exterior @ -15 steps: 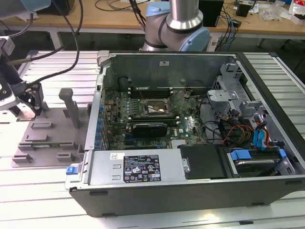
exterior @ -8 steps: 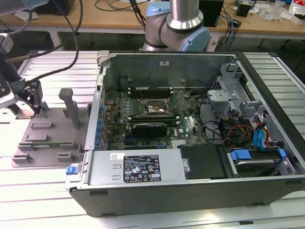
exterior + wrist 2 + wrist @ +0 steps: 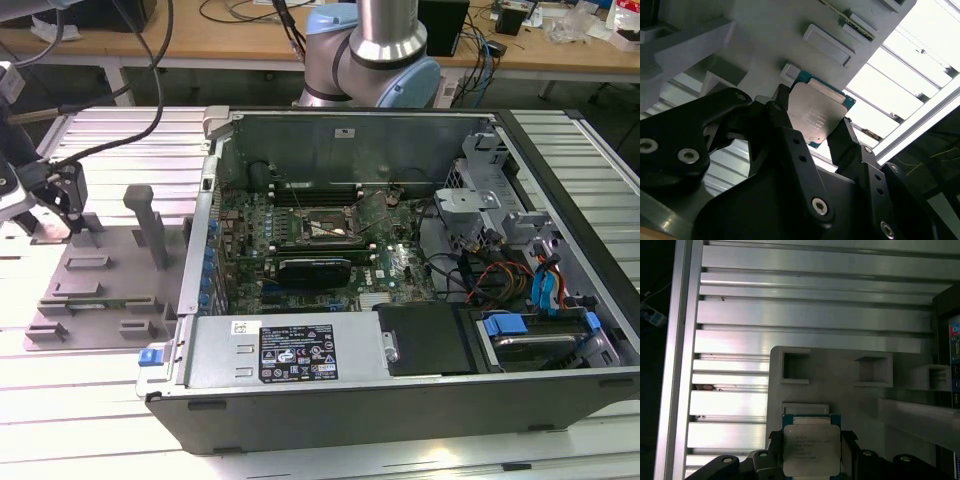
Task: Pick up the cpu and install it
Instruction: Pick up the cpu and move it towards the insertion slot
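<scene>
On the big metal table you have the open computer case, with the grey tray just beside it on the exterior view's left. Your gripper is at the tray's edge away from the case, and its two black fingers look pressed on both sides of the chip. The chip lies flat right between them, a square with a shiny silver top and a thin green rim.

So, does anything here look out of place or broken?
Nothing stands out. The pincer grips the cpu squarely by two opposite edges at the grey fixture, and the open computer case lies on its side with nothing spilled or visibly damaged.
</scene>
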`<control>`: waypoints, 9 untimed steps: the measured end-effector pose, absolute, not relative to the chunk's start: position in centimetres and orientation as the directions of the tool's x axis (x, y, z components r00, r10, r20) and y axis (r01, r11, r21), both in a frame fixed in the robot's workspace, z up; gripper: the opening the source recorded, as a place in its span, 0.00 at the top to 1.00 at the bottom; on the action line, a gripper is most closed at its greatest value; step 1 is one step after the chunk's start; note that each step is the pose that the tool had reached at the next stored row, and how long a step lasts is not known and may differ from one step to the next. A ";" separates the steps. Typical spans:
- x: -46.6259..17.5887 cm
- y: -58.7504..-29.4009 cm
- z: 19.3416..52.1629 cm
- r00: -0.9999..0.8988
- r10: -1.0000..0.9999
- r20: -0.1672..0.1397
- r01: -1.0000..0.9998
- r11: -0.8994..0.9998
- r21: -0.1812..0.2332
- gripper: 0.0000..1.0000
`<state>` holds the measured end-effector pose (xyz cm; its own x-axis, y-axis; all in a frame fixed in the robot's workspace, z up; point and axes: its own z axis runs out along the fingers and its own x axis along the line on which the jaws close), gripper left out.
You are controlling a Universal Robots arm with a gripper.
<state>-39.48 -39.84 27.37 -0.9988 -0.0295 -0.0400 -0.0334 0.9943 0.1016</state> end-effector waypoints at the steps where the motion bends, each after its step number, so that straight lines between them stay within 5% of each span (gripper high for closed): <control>1: -39.5 -39.8 27.4 -0.999 -0.029 -0.040 -0.033 0.994 0.102 0.45; 9: -39.5 -39.8 28.0 -0.999 -0.029 -0.040 -0.033 0.993 0.110 0.45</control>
